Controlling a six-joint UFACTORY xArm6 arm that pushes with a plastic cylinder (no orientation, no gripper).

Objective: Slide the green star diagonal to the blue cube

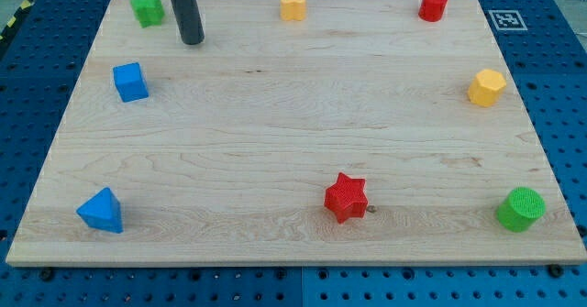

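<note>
The green star (146,9) lies at the top left corner of the wooden board (275,115). The blue cube (130,82) sits below it, near the board's left edge. My tip (192,41) is the lower end of a dark rod that comes down from the view's top. It stands a little to the right of and below the green star, apart from it, and up and to the right of the blue cube.
A blue pyramid-like block (101,211) lies at the bottom left. A red star (346,197) lies at the bottom middle and a green cylinder (520,208) at the bottom right. A yellow block (293,5), a red cylinder (433,5) and a yellow hexagon (487,87) lie along the top and right.
</note>
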